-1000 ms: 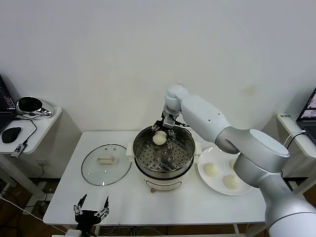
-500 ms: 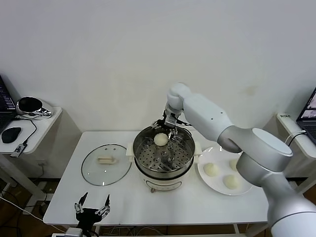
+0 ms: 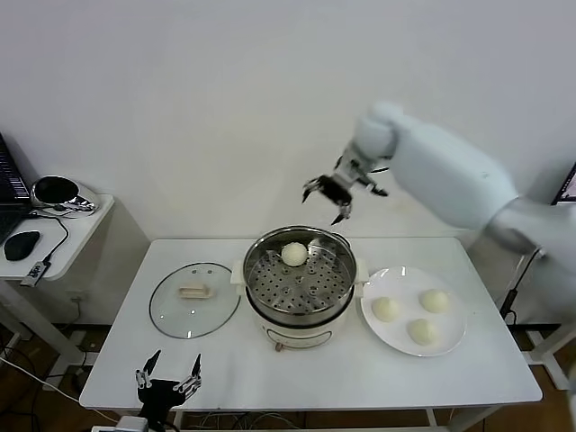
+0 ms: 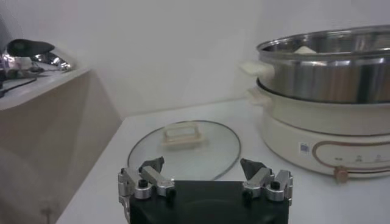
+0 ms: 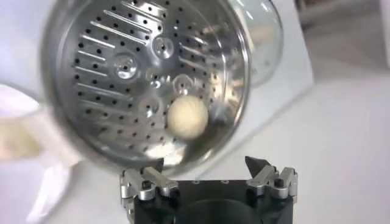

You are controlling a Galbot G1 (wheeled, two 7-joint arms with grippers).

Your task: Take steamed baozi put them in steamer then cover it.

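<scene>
Hovering above steamer (image 3: pixel 299 286), right gripper (image 3: pixel 343 193) spread, empty; one baozi (image 3: pixel 293 254) sitting on tray. Waiting at table's near edge: left gripper (image 3: pixel 166 382), spread. Lying aside for covering: cover (image 3: pixel 193 300).

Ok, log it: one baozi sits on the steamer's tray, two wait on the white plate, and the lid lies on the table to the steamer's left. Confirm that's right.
Not quite: the white plate holds three baozi, not two, as the head view shows. The rest stands: one baozi sits on the tray of the steamer, and the lid lies on the table to its left.
</scene>
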